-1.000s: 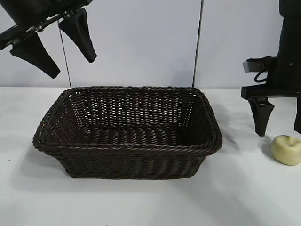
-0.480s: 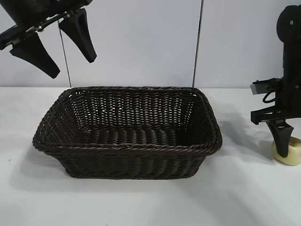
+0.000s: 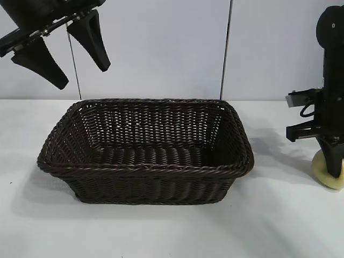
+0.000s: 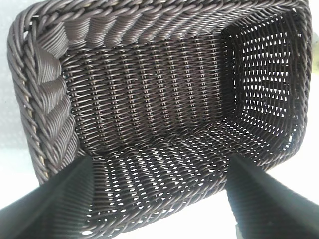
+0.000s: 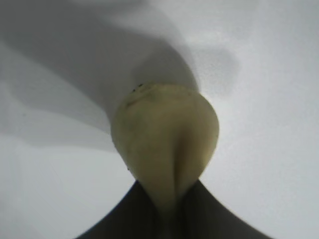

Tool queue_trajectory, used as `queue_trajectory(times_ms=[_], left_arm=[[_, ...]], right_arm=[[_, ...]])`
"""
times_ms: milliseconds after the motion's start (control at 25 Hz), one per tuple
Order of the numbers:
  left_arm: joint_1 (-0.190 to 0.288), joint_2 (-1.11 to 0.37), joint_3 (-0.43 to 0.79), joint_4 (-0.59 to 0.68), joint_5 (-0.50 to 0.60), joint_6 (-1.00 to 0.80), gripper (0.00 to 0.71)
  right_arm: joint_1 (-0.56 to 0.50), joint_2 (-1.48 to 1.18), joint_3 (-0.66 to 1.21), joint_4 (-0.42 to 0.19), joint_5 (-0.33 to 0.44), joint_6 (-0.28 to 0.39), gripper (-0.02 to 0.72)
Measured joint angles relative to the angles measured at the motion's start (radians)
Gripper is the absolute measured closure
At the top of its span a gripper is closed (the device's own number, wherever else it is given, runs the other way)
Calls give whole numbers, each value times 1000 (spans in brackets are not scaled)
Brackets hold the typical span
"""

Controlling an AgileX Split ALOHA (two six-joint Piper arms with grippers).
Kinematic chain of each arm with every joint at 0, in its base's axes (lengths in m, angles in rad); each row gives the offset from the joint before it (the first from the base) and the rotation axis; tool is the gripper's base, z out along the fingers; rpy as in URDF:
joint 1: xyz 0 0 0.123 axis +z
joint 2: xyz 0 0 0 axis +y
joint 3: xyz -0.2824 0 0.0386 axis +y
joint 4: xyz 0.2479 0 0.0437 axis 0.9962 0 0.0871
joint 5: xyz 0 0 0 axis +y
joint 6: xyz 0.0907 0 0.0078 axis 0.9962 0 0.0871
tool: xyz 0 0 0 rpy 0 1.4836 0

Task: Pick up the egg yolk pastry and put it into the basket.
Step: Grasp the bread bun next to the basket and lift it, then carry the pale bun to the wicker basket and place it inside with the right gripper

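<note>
The pale yellow egg yolk pastry (image 3: 322, 171) sits on the white table at the far right, to the right of the basket. My right gripper (image 3: 334, 169) is down on it and shut on it; in the right wrist view the pastry (image 5: 164, 144) is squeezed between the two dark fingers (image 5: 129, 214). The dark brown wicker basket (image 3: 145, 169) stands in the middle of the table and holds nothing. My left gripper (image 3: 64, 59) hangs open high above the basket's left end; its wrist view looks down into the basket (image 4: 164, 119).
White table (image 3: 279, 226) all round the basket. A pale wall with a dark vertical seam (image 3: 226, 51) stands behind. The right arm's column (image 3: 333, 70) rises at the far right edge.
My right gripper has come down over the pastry and shut on it, squeezing it; a second ago it hung open just left of it. The left arm has not moved.
</note>
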Motion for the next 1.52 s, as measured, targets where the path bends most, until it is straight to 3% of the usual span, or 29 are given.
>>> queue_trajectory(times_ms=[440, 880, 1200, 1520], left_arm=[[0, 0, 0, 0, 0, 0, 171], [0, 0, 0, 0, 0, 0, 171], [0, 0, 0, 0, 0, 0, 171], [0, 0, 0, -1, 0, 0, 171]], right_arm=[[0, -127, 0, 14, 1, -3, 671], [0, -315, -8, 70, 17, -50, 671], [0, -317, -113, 296, 40, -150, 671], [0, -317, -119, 443, 42, -213, 671]])
